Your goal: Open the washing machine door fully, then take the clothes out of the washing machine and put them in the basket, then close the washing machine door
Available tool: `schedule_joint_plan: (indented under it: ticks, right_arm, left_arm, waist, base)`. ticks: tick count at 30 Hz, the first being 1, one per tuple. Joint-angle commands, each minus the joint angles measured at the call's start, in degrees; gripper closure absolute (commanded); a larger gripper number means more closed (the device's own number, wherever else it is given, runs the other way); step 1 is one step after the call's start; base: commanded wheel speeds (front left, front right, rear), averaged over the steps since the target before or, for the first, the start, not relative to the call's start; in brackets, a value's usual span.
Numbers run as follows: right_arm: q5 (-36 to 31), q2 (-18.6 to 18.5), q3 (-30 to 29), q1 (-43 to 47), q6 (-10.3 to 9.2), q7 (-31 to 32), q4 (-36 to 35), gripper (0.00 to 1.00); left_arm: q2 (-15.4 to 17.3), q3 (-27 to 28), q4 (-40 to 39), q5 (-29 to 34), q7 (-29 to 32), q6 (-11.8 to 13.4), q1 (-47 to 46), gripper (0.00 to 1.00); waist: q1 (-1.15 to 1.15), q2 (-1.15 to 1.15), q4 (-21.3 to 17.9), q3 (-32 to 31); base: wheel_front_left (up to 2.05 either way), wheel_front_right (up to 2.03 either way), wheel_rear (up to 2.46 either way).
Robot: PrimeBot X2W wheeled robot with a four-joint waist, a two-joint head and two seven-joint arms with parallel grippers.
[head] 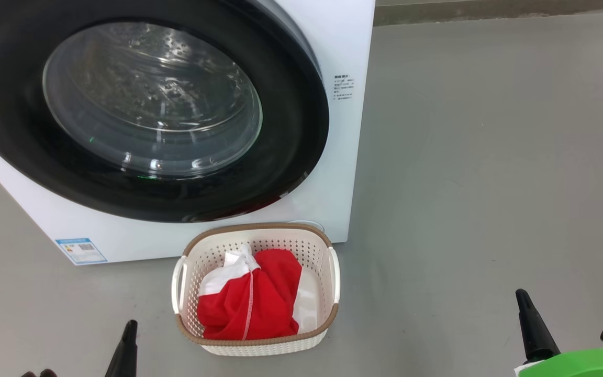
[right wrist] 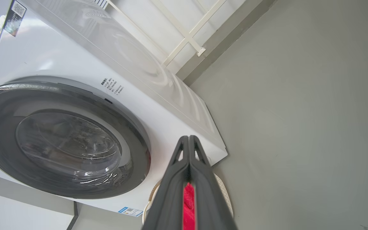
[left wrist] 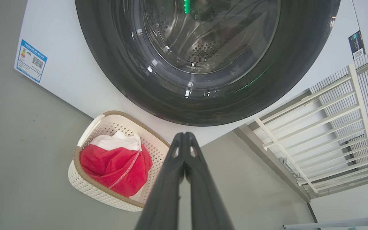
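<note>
The washing machine [head: 343, 42] stands at the upper left, and its door [head: 291, 131] lies flat against the front, black rim around the clear glass bowl. Through the glass the steel drum shows no fabric. In front of it on the floor sits the basket [head: 257, 229], holding the red and white clothes [head: 259, 298]. My left gripper [head: 129, 330] is shut and empty, to the basket's lower left. My right gripper [head: 522, 298] is shut and empty, well to the basket's right. In the left wrist view the closed fingertips [left wrist: 184, 135] point at the door [left wrist: 123, 70], right of the basket [left wrist: 88, 188].
Grey floor spreads wide to the right of the machine. A white slatted rack [left wrist: 331, 127] leans by the wall beyond the machine's side. A blue label [head: 80, 250] sits on the machine's lower front corner.
</note>
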Motion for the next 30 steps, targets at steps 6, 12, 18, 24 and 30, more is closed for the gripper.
schedule_joint_plan:
  ticks: [6, 12, 18, 24, 30]
  right_arm:
    - [4.47, -1.21, 0.45, -3.03, -0.03, 1.13, -1.25, 1.00]
    - [7.97, -1.32, 0.39, -3.78, -0.04, 2.12, -1.21, 1.00]
    - [11.46, -1.42, 0.32, -4.52, -0.04, 3.12, -1.18, 1.00]
    - [14.93, -1.51, 0.24, -5.27, -0.04, 4.13, -1.15, 1.00]
    - [18.41, -1.60, 0.14, -6.01, -0.05, 5.14, -1.12, 1.00]
  left_arm:
    - [0.36, 1.69, -0.91, -4.05, 1.15, -0.21, -3.01, 1.00]
    - [0.18, 2.03, -0.80, -7.40, 2.14, -0.23, -3.53, 1.00]
    - [-0.01, 2.38, -0.69, -10.75, 3.13, -0.25, -4.05, 1.00]
    - [-0.19, 2.73, -0.57, -14.10, 4.13, -0.27, -4.57, 1.00]
    - [-0.38, 3.08, -0.46, -17.44, 5.13, -0.29, -5.09, 1.00]
  waist:
    - [0.00, 0.00, -0.02, -0.15]
    - [0.00, 0.00, -0.04, -0.29]
    - [0.00, 0.00, -0.06, -0.43]
    - [0.00, 0.00, -0.08, -0.57]
    - [0.00, 0.00, -0.10, -0.72]
  base:
    - [0.00, 0.00, 0.00]
    - [0.00, 0.00, 0.00]
    - [0.00, 0.00, 0.00]
    - [0.00, 0.00, 0.00]
    - [0.00, 0.00, 0.00]
